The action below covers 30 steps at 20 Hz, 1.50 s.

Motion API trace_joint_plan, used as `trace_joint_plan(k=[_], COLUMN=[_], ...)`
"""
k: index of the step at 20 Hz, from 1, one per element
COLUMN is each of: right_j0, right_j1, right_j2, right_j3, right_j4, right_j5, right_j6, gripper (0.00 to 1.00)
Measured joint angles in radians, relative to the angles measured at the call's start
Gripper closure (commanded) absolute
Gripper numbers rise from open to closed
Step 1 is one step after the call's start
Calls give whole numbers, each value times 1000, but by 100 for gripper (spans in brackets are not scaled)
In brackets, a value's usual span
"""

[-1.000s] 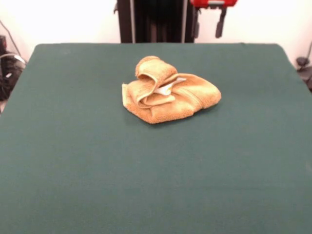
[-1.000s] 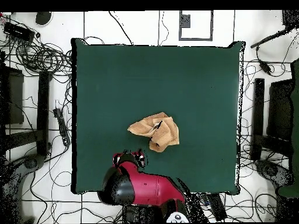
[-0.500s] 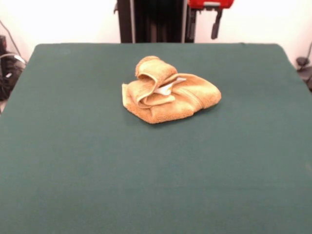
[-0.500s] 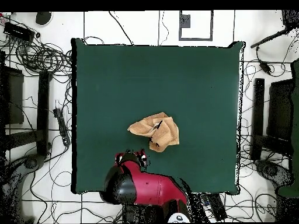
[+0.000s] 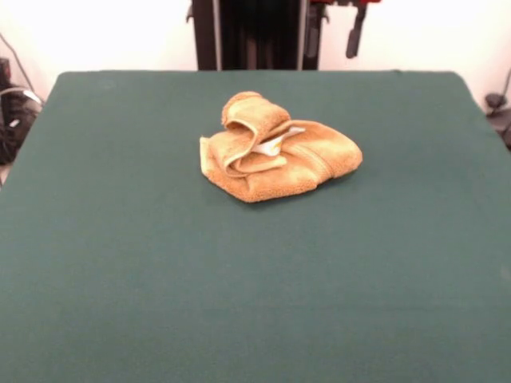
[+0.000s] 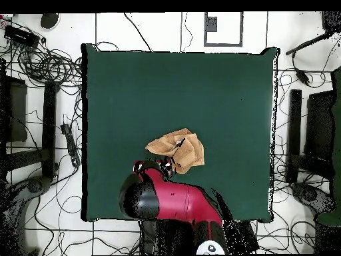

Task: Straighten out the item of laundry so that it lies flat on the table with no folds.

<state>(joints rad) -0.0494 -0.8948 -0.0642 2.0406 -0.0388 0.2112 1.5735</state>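
The golden-orange towel [image 5: 279, 152] lies crumpled in a heap a little past the middle of the dark green table [image 5: 160, 279], with a fold rolled over its top and a small white tag showing. In the overhead view the towel [image 6: 177, 150] sits low of centre on the table [image 6: 166, 80]. My gripper [image 5: 333, 30] hangs open and empty at the top edge, above the table's far side, behind the towel and apart from it. In the overhead view the gripper [image 6: 154, 167] is just below the towel's edge, partly hidden under the red arm.
The black pedestal [image 5: 247, 32] stands behind the table's far edge. Cables and dark stands [image 6: 46, 133] lie on the floor on both sides of the table. The red arm [image 6: 166, 203] overhangs the table's edge by the robot.
The gripper has risen in the front view so only its two fingers show. In the overhead view the arm has reached further over the table toward the towel. The towel has not moved.
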Motion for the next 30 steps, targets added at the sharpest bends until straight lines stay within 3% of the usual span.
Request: trace_joint_plan(k=[7, 16, 22, 30], right_j0=[-37, -154, -198, -189], right_j1=[-5, 29, 65, 129], right_j2=[1, 16, 22, 32], right_j3=[-134, -286, -299, -298], right_j4=[-21, -81, -102, -129], right_j5=[96, 155, 151, 104], right_j6=[0, 0, 0, 0], gripper=[0, 0, 0, 0])
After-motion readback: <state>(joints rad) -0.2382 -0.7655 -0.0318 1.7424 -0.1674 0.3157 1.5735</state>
